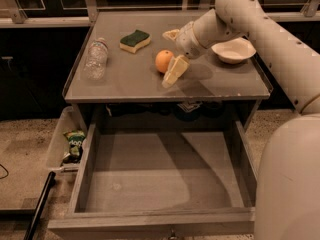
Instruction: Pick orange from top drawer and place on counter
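The orange [164, 61] sits on the grey counter [125, 81], near its middle. My gripper [173, 53] is open just to the right of the orange, with one pale finger [174, 71] low at the front and the other behind it; neither visibly grips the fruit. The top drawer [160, 174] is pulled out below the counter, and its grey floor holds nothing.
On the counter are a clear plastic bottle [96, 58] lying at the left, a green-and-yellow sponge [135, 40] at the back, and a white bowl [233, 50] at the right. A clear bin with a green snack bag [74, 144] hangs left of the drawer.
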Robot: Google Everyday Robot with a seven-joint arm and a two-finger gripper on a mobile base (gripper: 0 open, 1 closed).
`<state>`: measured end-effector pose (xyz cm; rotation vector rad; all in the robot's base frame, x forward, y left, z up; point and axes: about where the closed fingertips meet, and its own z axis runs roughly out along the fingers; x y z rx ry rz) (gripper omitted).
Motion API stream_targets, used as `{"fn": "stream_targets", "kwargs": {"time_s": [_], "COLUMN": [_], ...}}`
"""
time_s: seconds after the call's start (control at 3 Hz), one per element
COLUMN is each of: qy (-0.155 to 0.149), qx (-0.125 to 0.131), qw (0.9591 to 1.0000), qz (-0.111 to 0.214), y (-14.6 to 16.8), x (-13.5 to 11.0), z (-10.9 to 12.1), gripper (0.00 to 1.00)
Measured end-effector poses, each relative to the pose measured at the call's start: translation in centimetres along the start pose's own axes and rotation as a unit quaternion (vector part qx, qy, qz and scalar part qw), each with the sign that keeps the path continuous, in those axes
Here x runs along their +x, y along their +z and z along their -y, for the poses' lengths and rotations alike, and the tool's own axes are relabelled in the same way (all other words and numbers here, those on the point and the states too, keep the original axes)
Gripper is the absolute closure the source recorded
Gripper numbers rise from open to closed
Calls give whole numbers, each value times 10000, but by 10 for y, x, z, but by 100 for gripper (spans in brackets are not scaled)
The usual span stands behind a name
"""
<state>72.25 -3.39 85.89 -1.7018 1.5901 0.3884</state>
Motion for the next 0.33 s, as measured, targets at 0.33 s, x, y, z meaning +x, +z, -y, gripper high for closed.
{"fn": "stream_targets", "kwargs": {"time_s": [0.33], "qy": [0], "qx": [0], "qw": [10000], "qz": [0], "y": [0], "x": [0], "z": [0], "gripper": [0]}}
